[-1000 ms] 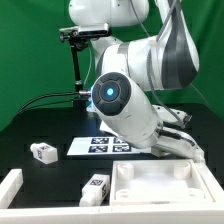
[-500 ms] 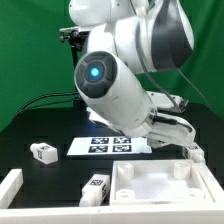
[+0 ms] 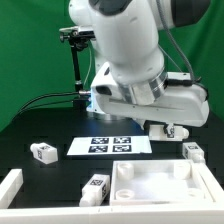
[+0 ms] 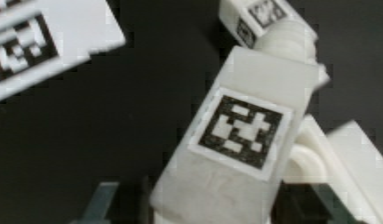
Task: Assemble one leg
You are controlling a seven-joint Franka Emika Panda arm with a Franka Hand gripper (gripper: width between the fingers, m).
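Observation:
My gripper (image 3: 168,129) hangs over the table at the exterior view's right, behind the white tabletop (image 3: 160,186). In the wrist view a white leg (image 4: 241,135) with a square marker stands between my gripper's (image 4: 209,202) fingers (image 4: 111,197), filling the middle of the picture; it looks held. The exterior view shows it only as a small white piece under the hand. Other legs lie on the black table: one at the left (image 3: 43,152), one in front (image 3: 96,187), one at the right (image 3: 193,151). Another leg (image 4: 268,22) shows beyond the held one.
The marker board (image 3: 110,146) lies mid-table and also shows in the wrist view (image 4: 42,50). A white raised rim (image 3: 10,186) stands at the front left. A black stand with a camera (image 3: 78,60) rises behind. The arm's bulk hides the table's back right.
The arm has swung up; its round joint with the blue light has turned out of sight. The loose legs and the tabletop have not moved.

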